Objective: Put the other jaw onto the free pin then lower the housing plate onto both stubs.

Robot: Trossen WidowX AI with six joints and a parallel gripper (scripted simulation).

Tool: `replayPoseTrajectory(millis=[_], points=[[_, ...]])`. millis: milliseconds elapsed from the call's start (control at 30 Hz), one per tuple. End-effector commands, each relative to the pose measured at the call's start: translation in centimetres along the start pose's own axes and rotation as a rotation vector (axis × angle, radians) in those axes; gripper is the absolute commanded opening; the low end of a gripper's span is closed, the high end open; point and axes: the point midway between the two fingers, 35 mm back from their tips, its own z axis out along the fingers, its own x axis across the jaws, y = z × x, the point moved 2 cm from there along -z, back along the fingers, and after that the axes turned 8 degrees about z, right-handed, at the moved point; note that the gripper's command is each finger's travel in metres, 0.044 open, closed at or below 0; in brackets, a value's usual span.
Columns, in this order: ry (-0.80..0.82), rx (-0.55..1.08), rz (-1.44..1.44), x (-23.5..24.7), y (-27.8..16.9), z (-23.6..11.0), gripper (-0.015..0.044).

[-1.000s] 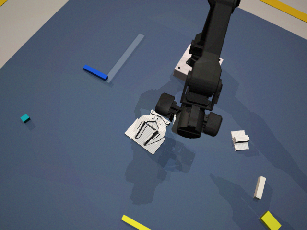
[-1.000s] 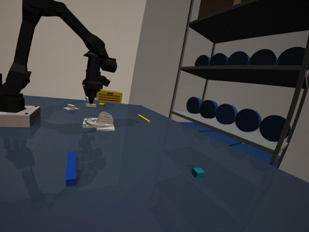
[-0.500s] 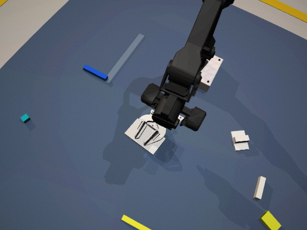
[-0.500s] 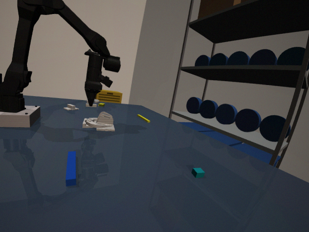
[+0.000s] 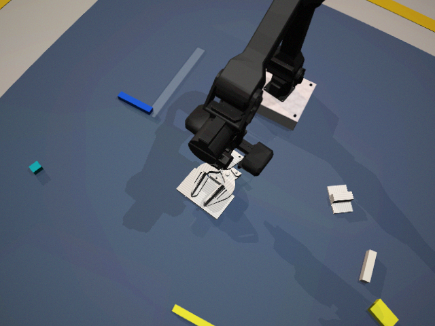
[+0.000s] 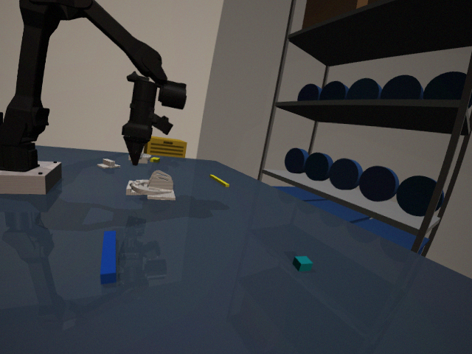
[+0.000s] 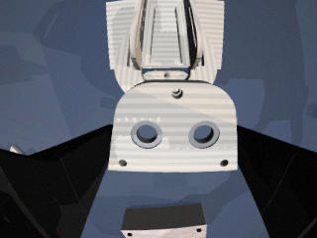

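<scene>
The gripper [image 5: 230, 157] [image 6: 135, 164] [image 7: 172, 131] is closed on the housing plate [image 5: 238, 157] [image 7: 173, 111], with a finger against each side edge. In the wrist view the two ringed holes face the camera, side by side between the fingers, and the plate looks square to them.

Just beyond and below the tool sits the ribbed base [image 5: 217, 212] [image 6: 164, 197] [image 7: 114, 30], with the left-hand gripping jaw [image 5: 199, 184] [image 7: 138, 40] and the right-hand gripping jaw [image 5: 215, 196] [image 7: 198, 35] standing side by side on it. Both appear to be in place; whether their teeth mesh cannot be told, as the plate covers that end in the wrist view.

The step in hand looks like bringing the plate over the stubs. Finish the sideways alignment while it is still high, using both holes as the guide, since one matched hole alone leaves the turn wrong. Then come straight down, slowly and level; a tilt could bind on one stub or nudge a jaw out of mesh. If it catches, lift slightly and recentre rather than press. Release only once both sides sit flush, opening evenly and rising straight so neither finger drags the plate.

Farther off, to the tool's side, the stepped ribbed block [image 5: 340, 197] [image 6: 108, 164] stands well apart and needs no attention.
</scene>
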Motion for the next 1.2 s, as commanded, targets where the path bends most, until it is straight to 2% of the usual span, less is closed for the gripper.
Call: replayPoseTrajectory(millis=[0, 1167], points=[[-0.003, -0.009, -0.004, -0.17, -0.02, -0.14, 0.0351], [-0.003, -0.009, -0.017, 0.31, -0.23, -0.13, 0.0351]])
